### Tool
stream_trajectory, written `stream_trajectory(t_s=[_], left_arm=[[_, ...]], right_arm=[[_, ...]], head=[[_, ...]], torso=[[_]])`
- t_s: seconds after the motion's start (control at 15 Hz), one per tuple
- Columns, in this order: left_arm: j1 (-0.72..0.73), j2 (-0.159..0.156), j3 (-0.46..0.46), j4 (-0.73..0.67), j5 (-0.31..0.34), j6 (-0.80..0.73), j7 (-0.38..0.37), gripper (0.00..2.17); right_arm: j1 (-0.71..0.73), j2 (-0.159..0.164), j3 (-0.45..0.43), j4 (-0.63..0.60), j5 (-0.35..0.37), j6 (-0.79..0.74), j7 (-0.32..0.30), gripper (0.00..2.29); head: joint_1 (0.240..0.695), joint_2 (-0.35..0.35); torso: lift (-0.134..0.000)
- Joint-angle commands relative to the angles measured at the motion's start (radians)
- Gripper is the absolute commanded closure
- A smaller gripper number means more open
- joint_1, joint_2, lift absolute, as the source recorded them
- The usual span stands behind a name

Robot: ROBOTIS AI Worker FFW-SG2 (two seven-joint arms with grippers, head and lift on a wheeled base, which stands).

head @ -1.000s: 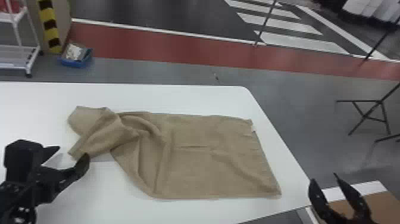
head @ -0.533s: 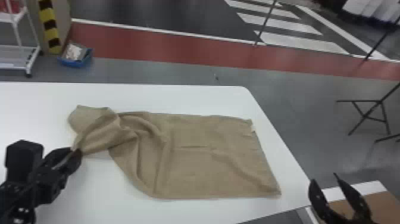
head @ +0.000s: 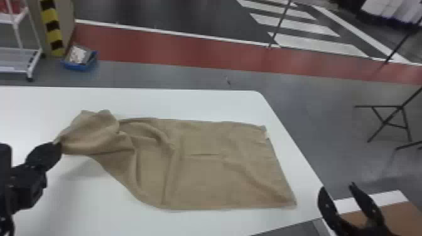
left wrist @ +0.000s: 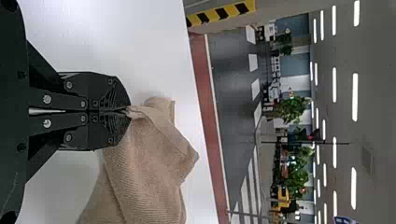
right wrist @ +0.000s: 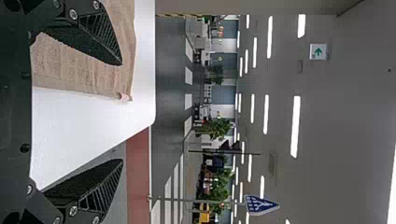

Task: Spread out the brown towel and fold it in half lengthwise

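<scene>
The brown towel [head: 213,166] lies on the white table, flat at its right part and bunched with folds at its left. My left gripper [head: 58,144] is shut on the towel's left corner, holding it a little above the tabletop. In the left wrist view the tips of the left gripper [left wrist: 128,112] pinch the edge of the towel [left wrist: 144,163], which hangs down from them. Off the table's right edge my right gripper [head: 337,188] stands open and apart from the towel; the right wrist view shows the right gripper [right wrist: 122,112] with widely parted fingers and the towel [right wrist: 84,70] beyond.
The white table [head: 188,102] has its right edge slanting down toward my right gripper. A brown board [head: 398,216] with a white border is at the lower right, beside a grey surface [head: 292,229]. A cart [head: 18,59] and blue bin [head: 80,59] stand on the floor behind.
My left gripper has shut on the towel's left corner and drawn it left and upward, so the bunched end stretches toward it. The right gripper has moved slightly left.
</scene>
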Motion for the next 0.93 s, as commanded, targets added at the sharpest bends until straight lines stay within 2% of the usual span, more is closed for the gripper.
stream_trajectory(t_s=[0.0,0.13,0.27,0.33,0.53,0.87], left_arm=[[0.035,0.016,0.051,-0.051,0.022,-0.001,-0.002,1.45],[0.047,0.016,0.06,-0.059,0.022,-0.01,0.0,1.45],[0.059,0.016,0.06,-0.065,0.022,-0.035,0.004,1.45],[0.062,0.016,0.067,-0.068,0.022,-0.035,0.006,1.45],[0.075,0.016,0.083,-0.074,0.022,-0.035,0.004,1.45],[0.085,0.021,0.09,-0.078,0.022,-0.035,0.004,1.45]], right_arm=[[-0.01,0.001,0.03,-0.012,0.114,0.012,-0.025,0.21],[-0.024,0.001,0.062,-0.014,0.221,0.027,-0.065,0.22],[-0.056,0.001,0.065,0.009,0.277,0.101,-0.075,0.22],[-0.07,0.001,0.062,0.025,0.286,0.162,-0.071,0.22],[-0.071,-0.028,0.057,0.063,0.278,0.211,-0.046,0.22],[-0.088,-0.031,0.062,0.084,0.281,0.236,-0.023,0.29]], head=[[0.695,-0.35],[0.695,-0.327],[0.695,-0.297],[0.695,-0.279],[0.695,-0.278],[0.695,-0.273]], torso=[[-0.125],[-0.125],[-0.125],[-0.125],[-0.125],[-0.125]])
